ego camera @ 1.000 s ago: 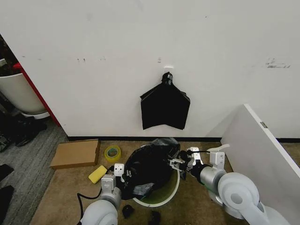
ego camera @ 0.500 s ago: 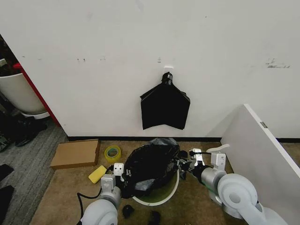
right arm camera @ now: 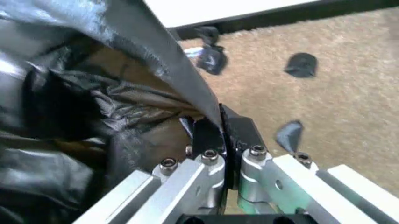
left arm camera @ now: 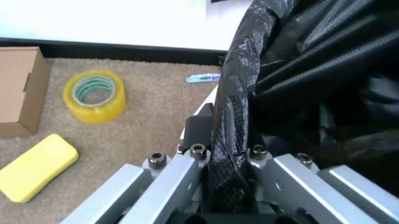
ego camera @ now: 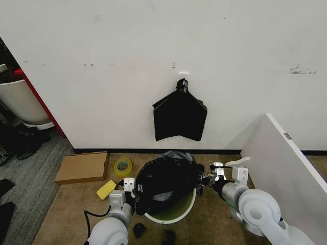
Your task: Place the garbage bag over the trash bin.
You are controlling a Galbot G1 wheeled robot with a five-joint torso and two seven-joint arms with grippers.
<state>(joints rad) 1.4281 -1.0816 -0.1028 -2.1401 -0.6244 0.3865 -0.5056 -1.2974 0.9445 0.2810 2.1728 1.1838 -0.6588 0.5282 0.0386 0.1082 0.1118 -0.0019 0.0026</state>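
From the head camera, you are looking down at a tan carpet against a white wall, where the round white plastic trash bin [ego camera: 180,210] stands in the lower middle with its pale green inside showing at the near side. A large, crinkled, glossy black plastic garbage bag [ego camera: 164,182] is bunched over the bin's far and left portion, spread between your two arms. Your left gripper [ego camera: 132,195] sits at the bag's left edge, and your right gripper [ego camera: 203,179] meets the bag's right edge. On the wall above hangs a flat, diamond-shaped bunch of black bags [ego camera: 180,118]. To the left on the carpet lie a flat brown cardboard box [ego camera: 83,167], a yellow roll of tape [ego camera: 122,167] and a yellow sponge [ego camera: 106,189]; a tilted white board [ego camera: 286,168] stands at the right. From the left wrist camera, your left gripper [left arm camera: 224,154] is closed on a twisted fold of the garbage bag [left arm camera: 311,79], with the bin's white rim [left arm camera: 203,111] just behind it and the tape roll [left arm camera: 95,95] and sponge [left arm camera: 36,166] on the carpet beyond. From the right wrist camera, your right gripper [right arm camera: 223,133] is pinched tight on a thin taut edge of the bag [right arm camera: 81,116], with small black scraps [right arm camera: 302,64] scattered on the carpet nearby.
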